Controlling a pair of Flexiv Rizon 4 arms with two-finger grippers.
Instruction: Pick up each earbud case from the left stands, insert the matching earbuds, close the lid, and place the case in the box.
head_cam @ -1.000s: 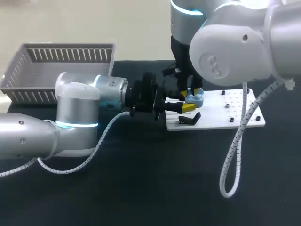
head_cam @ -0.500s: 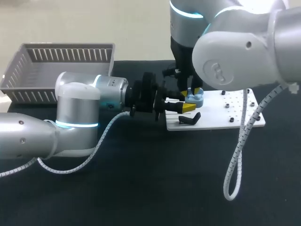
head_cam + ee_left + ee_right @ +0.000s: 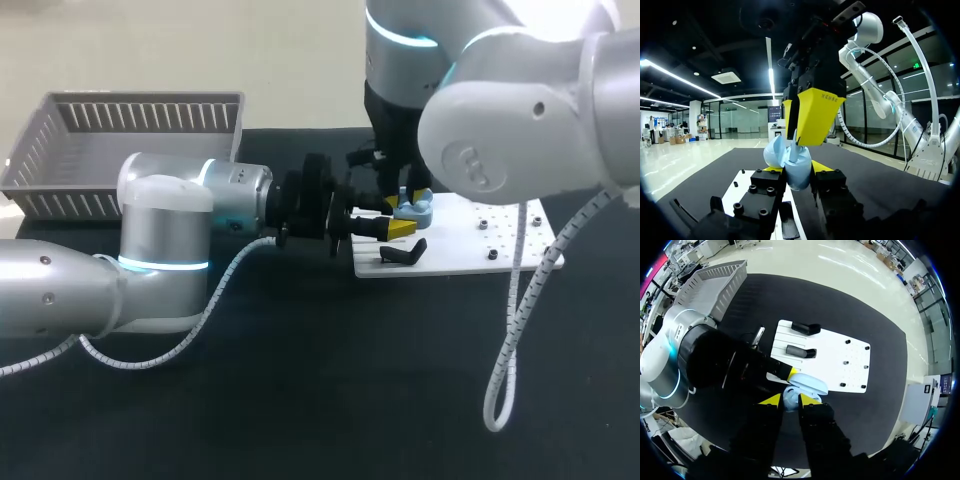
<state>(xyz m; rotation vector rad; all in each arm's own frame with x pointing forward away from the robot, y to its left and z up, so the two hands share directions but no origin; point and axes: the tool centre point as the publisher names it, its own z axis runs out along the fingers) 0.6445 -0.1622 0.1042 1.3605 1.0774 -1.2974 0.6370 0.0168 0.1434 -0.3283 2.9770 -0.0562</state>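
L gripper (image 3: 392,228) horizontal, clamped; R gripper (image 3: 790,400) pointing down, right over it

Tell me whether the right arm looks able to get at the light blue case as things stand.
Probably yes. The right gripper hangs directly over the light blue case, whose lid looks open, and the left gripper holds it from the sides only, leaving the top free.

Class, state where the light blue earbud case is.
Head view: the earbud case sits over the white board's left end, held in the left claw, under the right claw.
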